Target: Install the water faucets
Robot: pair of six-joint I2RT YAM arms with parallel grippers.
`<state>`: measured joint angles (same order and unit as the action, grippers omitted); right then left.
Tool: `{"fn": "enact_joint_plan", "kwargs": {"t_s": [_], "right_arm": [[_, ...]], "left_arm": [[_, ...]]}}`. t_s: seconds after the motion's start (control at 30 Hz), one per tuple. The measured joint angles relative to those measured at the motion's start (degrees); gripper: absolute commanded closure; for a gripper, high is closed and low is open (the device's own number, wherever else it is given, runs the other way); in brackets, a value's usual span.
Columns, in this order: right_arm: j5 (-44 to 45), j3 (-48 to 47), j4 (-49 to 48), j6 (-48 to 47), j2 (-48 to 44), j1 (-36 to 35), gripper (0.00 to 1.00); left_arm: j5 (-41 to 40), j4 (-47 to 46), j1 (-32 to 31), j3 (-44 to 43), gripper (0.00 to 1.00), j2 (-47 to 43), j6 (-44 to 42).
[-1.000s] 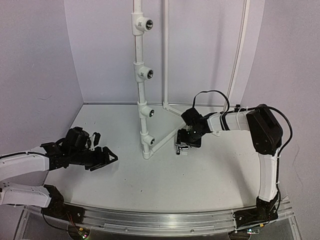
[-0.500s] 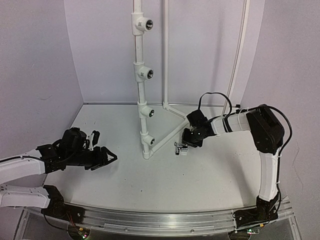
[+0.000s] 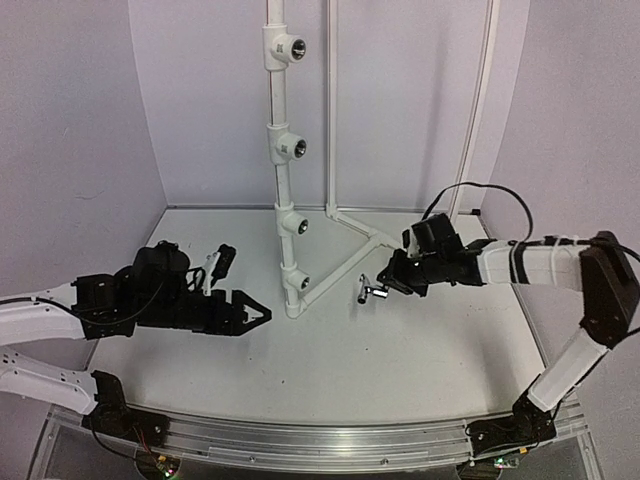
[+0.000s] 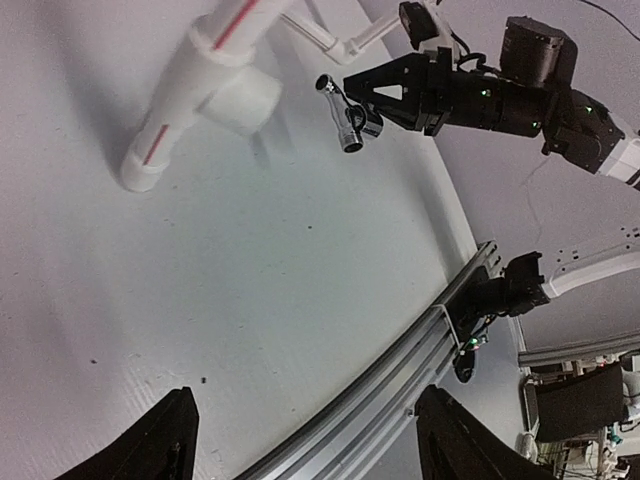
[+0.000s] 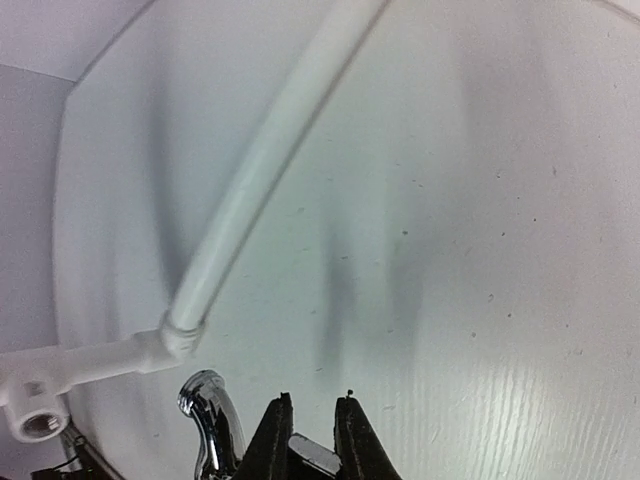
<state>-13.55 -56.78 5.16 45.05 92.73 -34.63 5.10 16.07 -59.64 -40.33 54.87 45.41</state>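
Note:
A small chrome water faucet (image 3: 370, 291) hangs just right of the foot of the white pipe stand (image 3: 283, 190). My right gripper (image 3: 387, 281) is shut on its flat lever. In the right wrist view the black fingers (image 5: 272, 440) clamp the lever (image 5: 318, 460), and the curved spout (image 5: 205, 420) sticks out to their left. The left wrist view shows the faucet (image 4: 345, 115) at the tip of the right gripper (image 4: 385, 95). My left gripper (image 3: 252, 314) stands open and empty, left of the stand's lowest tee fitting (image 3: 297, 281). Its fingers (image 4: 165, 445) are wide apart.
The pipe stand carries several white tee fittings with dark openings, such as the top tee (image 3: 288, 48) and the second tee (image 3: 290, 148). A slanted brace pipe (image 5: 260, 170) runs to the stand's foot. An aluminium rail (image 3: 320, 440) edges the table front. A thin white frame (image 3: 478, 110) rises behind.
My right gripper has closed on the faucet's lever, and that arm has stretched out lower and to the right. My left arm has moved right, toward the pipe stand.

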Motion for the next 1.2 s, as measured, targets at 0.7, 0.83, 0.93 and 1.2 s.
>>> {"fn": "enact_joint_plan", "kwargs": {"t_s": [0.7, 0.83, 0.93, 1.2], "right_arm": [[-2.5, 7.2, -13.1, 7.6, -29.2, -9.1, 1.00], [-1.7, 7.2, -13.8, 7.8, -29.2, -10.6, 1.00], [-1.0, 7.2, -14.6, 7.8, -29.0, -12.0, 1.00], [0.5, 7.2, -16.0, 7.5, -27.0, -14.0, 1.00]], "left_arm": [[-5.5, -14.6, -15.4, -26.3, 0.09, 28.2, -6.3], [-7.1, -16.3, -15.4, -26.3, 0.17, 28.1, -5.7], [-9.0, -16.8, -15.3, -26.3, 0.28, 27.7, -4.6], [-11.4, -18.1, -9.7, -25.2, 0.43, 24.4, 2.2]]}}
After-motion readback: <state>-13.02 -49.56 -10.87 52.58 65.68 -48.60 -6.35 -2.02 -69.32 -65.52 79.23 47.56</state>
